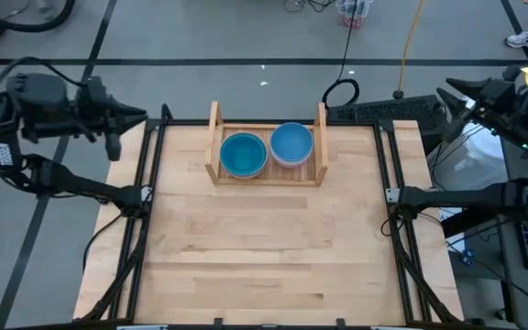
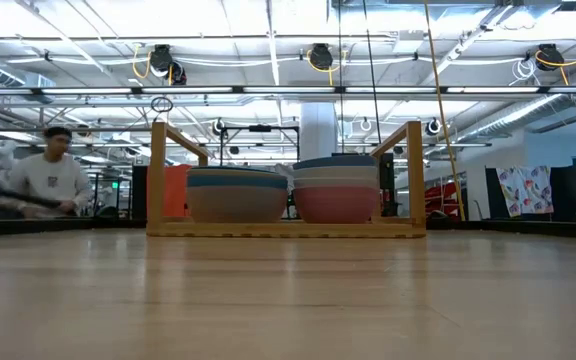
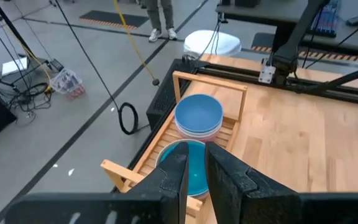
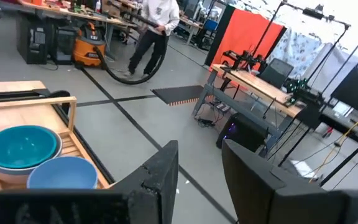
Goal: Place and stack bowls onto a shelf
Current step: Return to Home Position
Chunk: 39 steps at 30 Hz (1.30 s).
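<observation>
The light-wood shelf (image 1: 266, 174) stands at the table's far middle. Two stacks of bowls rest on its slatted base: the left stack (image 1: 243, 154) has a teal bowl on top, the right stack (image 1: 291, 143) a blue one. In the low view the left stack (image 2: 236, 195) has a grey-beige bowl at the bottom, and the right stack (image 2: 336, 190) has white and pink below the blue. My left gripper (image 3: 196, 163) hovers off the table's far left corner (image 1: 140, 115), open by a narrow gap and empty. My right gripper (image 4: 201, 155) hovers off the far right corner (image 1: 443, 94), open and empty.
The wooden tabletop (image 1: 264, 247) lies bare in front of the shelf, with black frame rails (image 1: 145, 192) along its left and right sides. Beyond the table a person (image 2: 53, 175) is at the left in the low view, and cables lie on the floor (image 1: 342, 92).
</observation>
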Motion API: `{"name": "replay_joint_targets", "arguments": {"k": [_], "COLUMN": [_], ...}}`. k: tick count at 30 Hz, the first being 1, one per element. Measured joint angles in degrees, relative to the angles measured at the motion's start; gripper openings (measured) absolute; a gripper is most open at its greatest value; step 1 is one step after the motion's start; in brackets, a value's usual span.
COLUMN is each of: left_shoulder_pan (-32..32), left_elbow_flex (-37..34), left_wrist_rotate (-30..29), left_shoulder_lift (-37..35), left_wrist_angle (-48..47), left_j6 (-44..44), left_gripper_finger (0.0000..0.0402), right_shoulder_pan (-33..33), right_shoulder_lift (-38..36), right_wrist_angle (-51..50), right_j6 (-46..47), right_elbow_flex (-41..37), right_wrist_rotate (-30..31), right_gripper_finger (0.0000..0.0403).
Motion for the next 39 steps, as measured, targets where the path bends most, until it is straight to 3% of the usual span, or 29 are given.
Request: {"name": "replay_joint_targets", "arguments": {"k": [21, 28, 39], "left_shoulder_pan": [0.00, 0.02, 0.07], "left_elbow_flex": [-0.15, -0.51, -7.51], "left_wrist_rotate": [0.00, 3.85, 4.46], "left_shoulder_lift": [-10.61, -14.20, -22.18], "left_wrist_angle": [-5.53, -5.50, -5.42], "left_j6": [-0.42, 0.85, 0.73], "left_gripper_finger": [0.0058, 0.0058, 0.0058], "right_shoulder_pan": [0.00, 0.00, 0.00], "right_shoulder_lift": [-5.08, -5.58, -6.85], "right_wrist_angle": [-6.53, -11.19, -12.10], "right_j6": [6.16, 11.11, 12.47], "right_elbow_flex": [0.00, 0.00, -0.55], "right_wrist_rotate": [-0.02, -0.02, -0.05], "right_gripper_finger": [0.0116, 0.0116, 0.0116]}}
